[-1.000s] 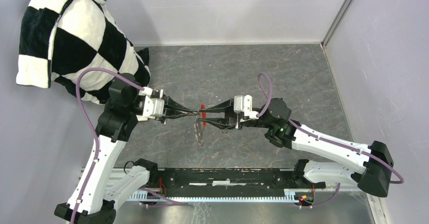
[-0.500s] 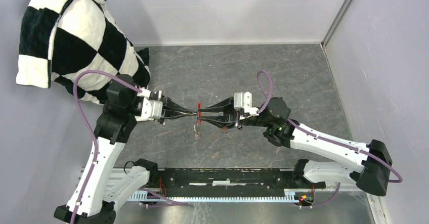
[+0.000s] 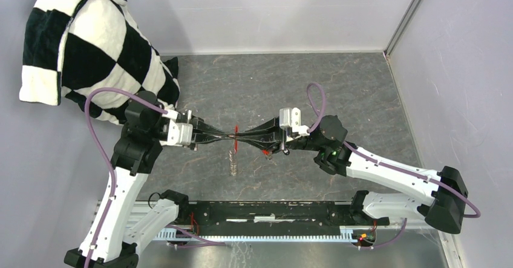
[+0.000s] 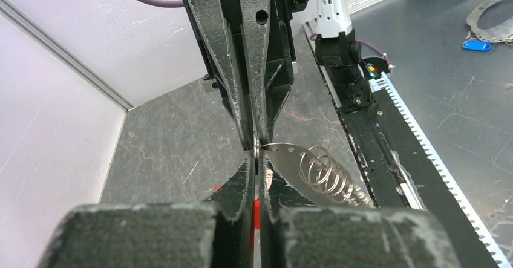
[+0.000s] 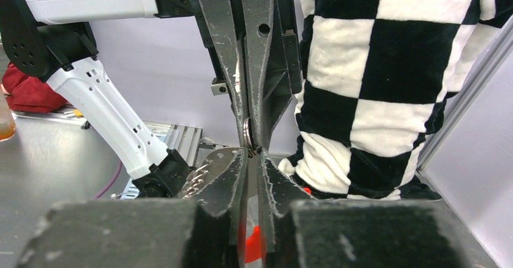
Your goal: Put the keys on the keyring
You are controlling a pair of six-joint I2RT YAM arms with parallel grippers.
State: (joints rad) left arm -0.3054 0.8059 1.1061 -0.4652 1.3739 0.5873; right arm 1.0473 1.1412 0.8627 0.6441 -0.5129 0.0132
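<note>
My two grippers meet tip to tip above the middle of the table. The left gripper [image 3: 231, 137] [image 4: 256, 159] is shut on the keyring [image 4: 256, 146], a thin silvery ring seen edge-on. A flat metal tag [image 4: 290, 159] and a coil of chain [image 3: 233, 162] hang below it. The right gripper [image 3: 239, 137] [image 5: 253, 154] has its jaws closed to a narrow slit on the same keyring [image 5: 247, 136]. A small red piece [image 3: 237, 128] sticks out at the far side. I cannot tell whether it is a key's head or the fob. No key shows clearly.
A black-and-white checkered cloth [image 3: 91, 44] is bunched at the far left, close behind the left arm. Another red bit [image 3: 264, 152] shows under the right gripper. Grey walls close the back and the right side [image 3: 417, 68]. A black rail [image 3: 266, 210] runs along the near edge.
The right gripper has narrowed its jaws onto the ring. Both tips and the hanging chain have drifted slightly left.
</note>
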